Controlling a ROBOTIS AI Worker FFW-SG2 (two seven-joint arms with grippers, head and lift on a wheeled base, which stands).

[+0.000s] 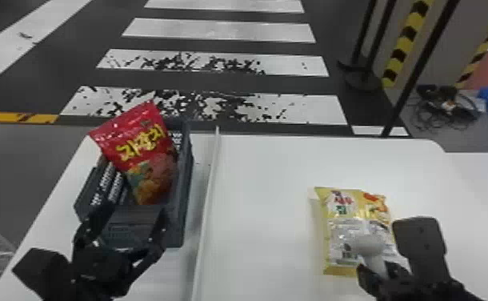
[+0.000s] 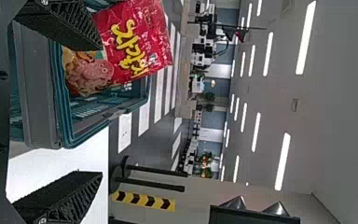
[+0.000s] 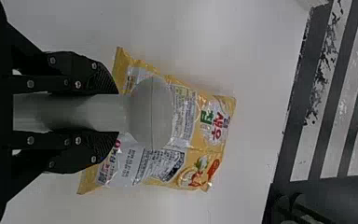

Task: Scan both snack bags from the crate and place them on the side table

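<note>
Yellow bag point(image 1: 341, 222) beyond right fingers point(image 1: 367, 281)

Just beyond the open left end effector point(image 1: 129, 220), a red snack bag point(image 1: 145, 150) tilts out of the dark crate point(image 1: 185, 192). The right end effector point(image 1: 379, 271) holds a grey, round-headed tool point(image 1: 369, 246) above a yellow snack bag point(image 1: 341, 228) lying on the white counter point(image 1: 263, 192).
</note>
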